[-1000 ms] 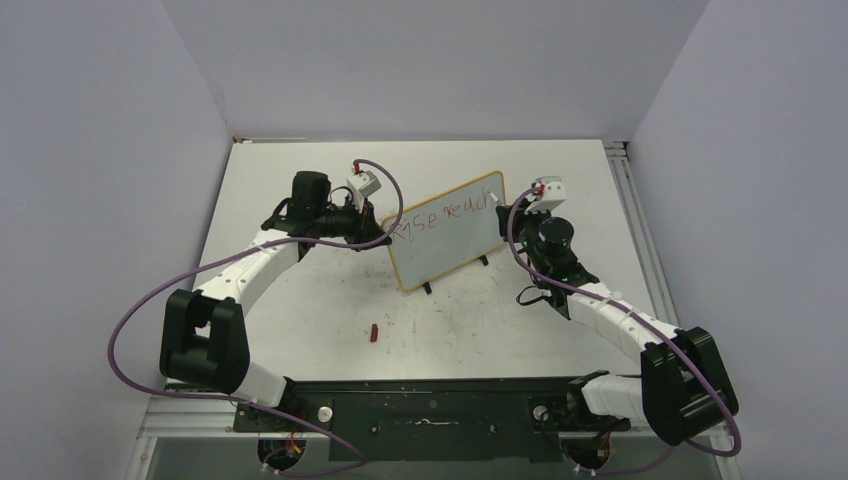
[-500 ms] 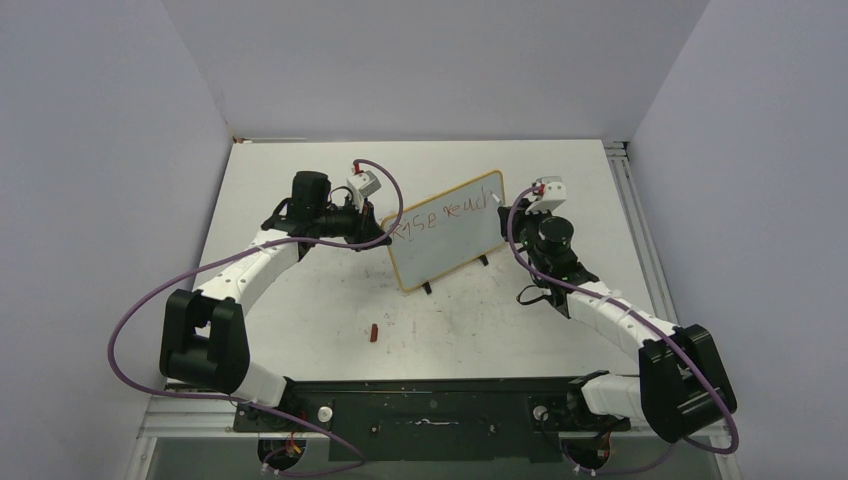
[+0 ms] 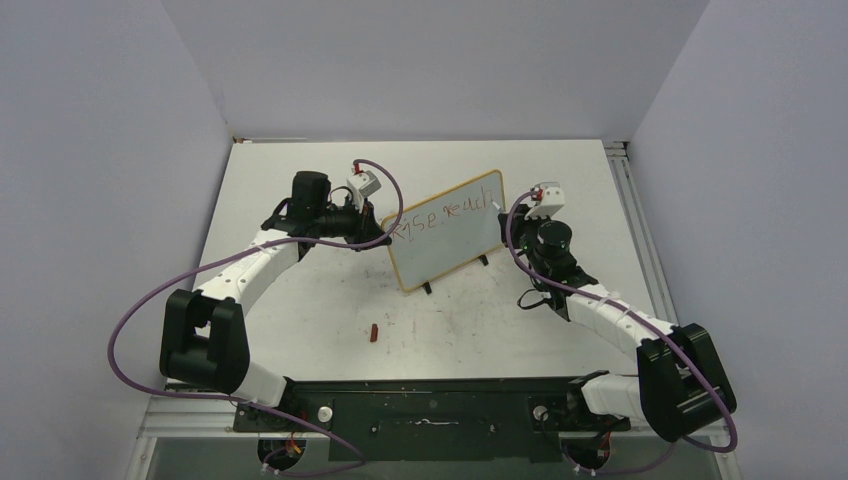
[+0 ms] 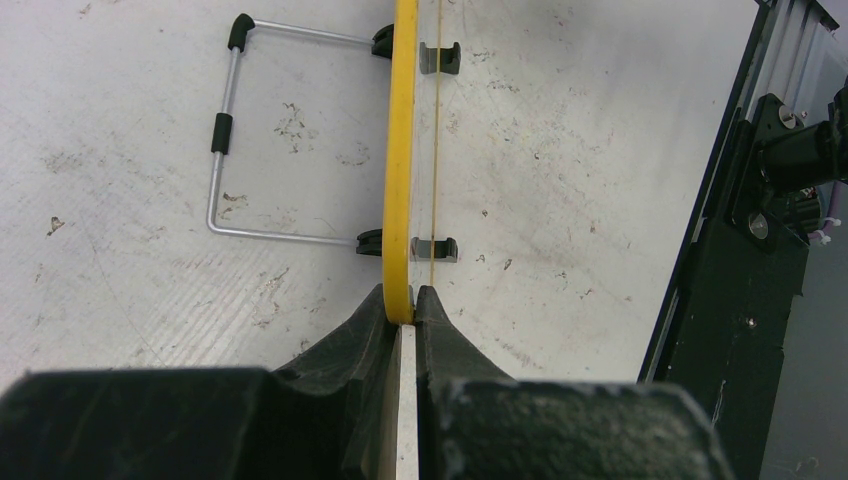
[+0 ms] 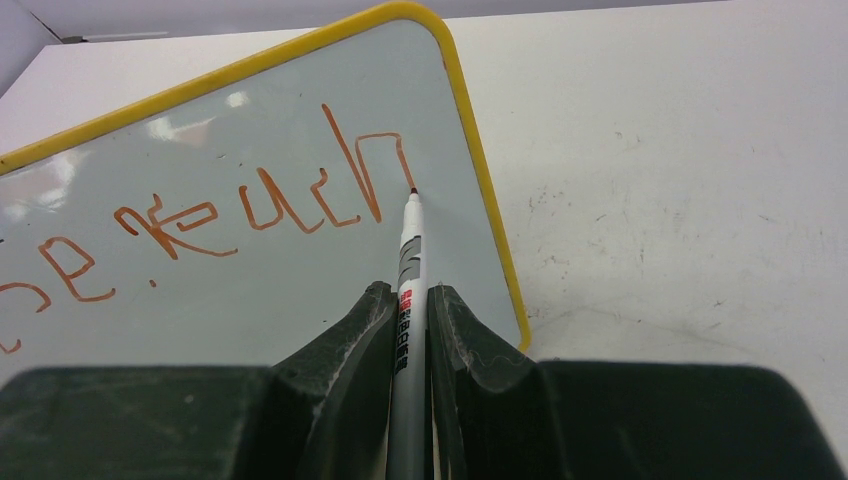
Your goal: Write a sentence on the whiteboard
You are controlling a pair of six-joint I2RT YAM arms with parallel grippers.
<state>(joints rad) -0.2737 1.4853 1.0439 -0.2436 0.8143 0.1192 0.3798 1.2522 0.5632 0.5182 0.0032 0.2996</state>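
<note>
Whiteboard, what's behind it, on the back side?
A wire stand juts from the back of the whiteboard, resting on the table. The back panel itself is hidden: the left wrist camera sees the board edge-on, and from above its front covers it.

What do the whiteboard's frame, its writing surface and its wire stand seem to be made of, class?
The whiteboard's frame: yellow, smooth, probably painted wood or plastic; unclear which. Writing surface: glossy white coating, reflecting light patches. Wire stand: bare silvery metal rod with black sleeves, likely rubber or plastic.
</note>
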